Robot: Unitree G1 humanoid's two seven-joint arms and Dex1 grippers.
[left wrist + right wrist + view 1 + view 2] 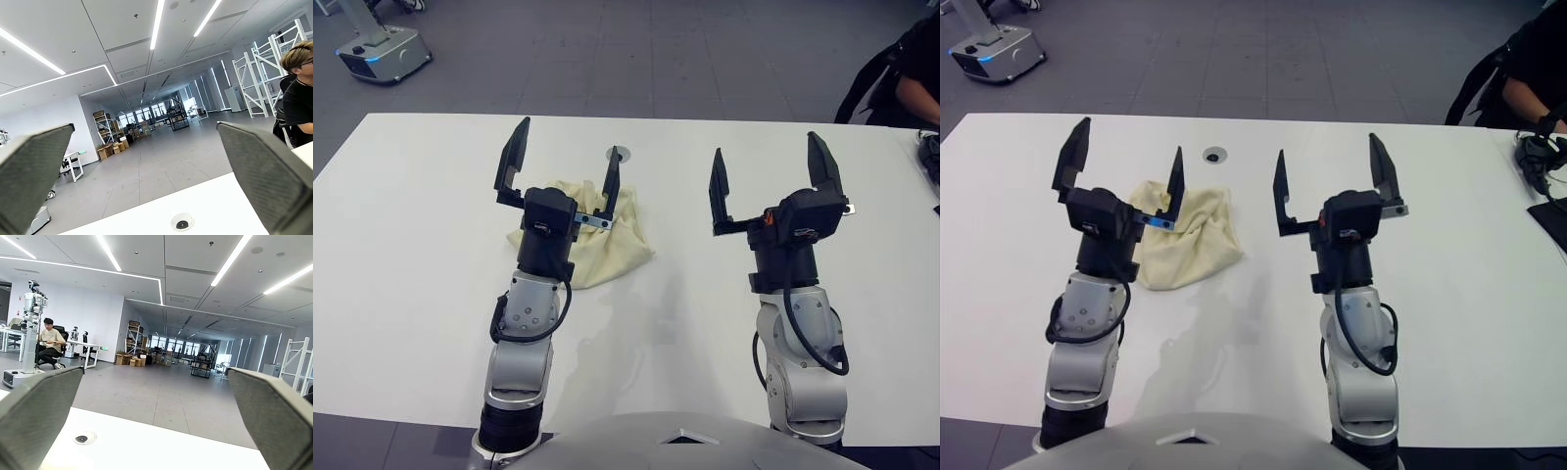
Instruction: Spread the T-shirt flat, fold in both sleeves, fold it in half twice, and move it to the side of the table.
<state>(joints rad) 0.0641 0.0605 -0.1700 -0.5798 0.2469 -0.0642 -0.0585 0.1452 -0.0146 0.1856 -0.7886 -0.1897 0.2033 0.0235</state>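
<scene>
Plain pale-yellow T-shirt (1190, 245) on a white table (1469, 294); black fingers (1072, 157); grey floor (1283, 59) beyond.

Bright ceiling strip lights (157, 23), soft faint shadows on white table (401, 294)

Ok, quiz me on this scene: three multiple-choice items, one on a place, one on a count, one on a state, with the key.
1. Where is the cream cloth T-shirt?
A) on the grey floor
B) on the white table, near the left hand
C) on a shelf

2. How many round cable holes are in the tabletop?
A) one
B) two
C) four

3. How do the left hand and the right hand stand?
A) both shut
B) left shut on the shirt
C) both open and empty

Key:
1 B, it lies bunched on the table by the left arm.
2 A, a single hole shows beyond the shirt.
3 C, the fingers of both are spread wide and hold nothing.
</scene>
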